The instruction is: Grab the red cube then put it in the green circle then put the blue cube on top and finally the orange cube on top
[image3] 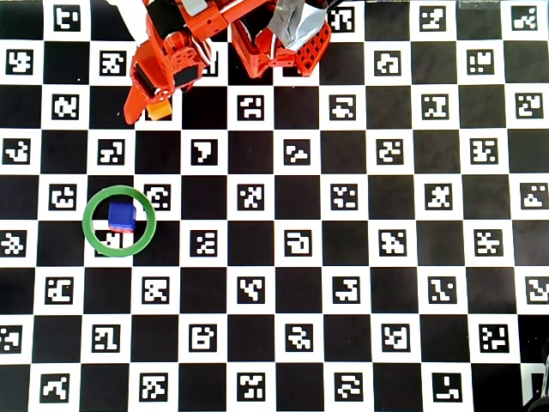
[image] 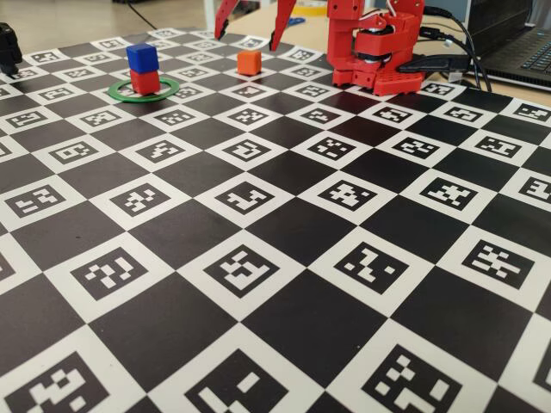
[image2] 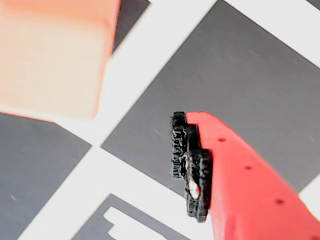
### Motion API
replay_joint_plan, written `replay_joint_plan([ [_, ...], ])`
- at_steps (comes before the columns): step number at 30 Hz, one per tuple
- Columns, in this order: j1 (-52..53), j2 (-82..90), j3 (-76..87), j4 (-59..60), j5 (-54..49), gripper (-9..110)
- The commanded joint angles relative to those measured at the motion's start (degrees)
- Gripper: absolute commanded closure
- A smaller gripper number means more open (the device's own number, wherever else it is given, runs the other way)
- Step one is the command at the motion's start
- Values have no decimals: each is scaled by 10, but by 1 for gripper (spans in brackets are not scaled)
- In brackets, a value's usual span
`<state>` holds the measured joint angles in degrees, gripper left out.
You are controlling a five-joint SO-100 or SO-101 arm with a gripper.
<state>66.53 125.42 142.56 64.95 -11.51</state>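
Black-and-white marker board (image: 284,258) fills the near half, nothing on it there. Further back, green circle (image: 144,92) lies flat on the board; red cube (image: 145,82) sits inside it, blue cube (image: 141,58) stacked on top. From overhead only a red sliver shows under the blue. Orange cube (image: 249,61) stands on the board beyond and to the right of the circle in the fixed view, well apart from the stack. My claw (image: 250,39) hangs spread wide over it, one finger (image: 281,21) each side, gripping nothing. Wrist view: orange cube (image2: 52,57) upper left, finger pad (image2: 192,167) clear of it.
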Motion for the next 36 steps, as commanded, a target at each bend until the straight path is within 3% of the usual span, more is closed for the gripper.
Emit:
replay_joint_plan([
  [1, 11, 8, -4, -32, -4, 55],
  [36, 27, -113, 1, -127, -16, 57],
])
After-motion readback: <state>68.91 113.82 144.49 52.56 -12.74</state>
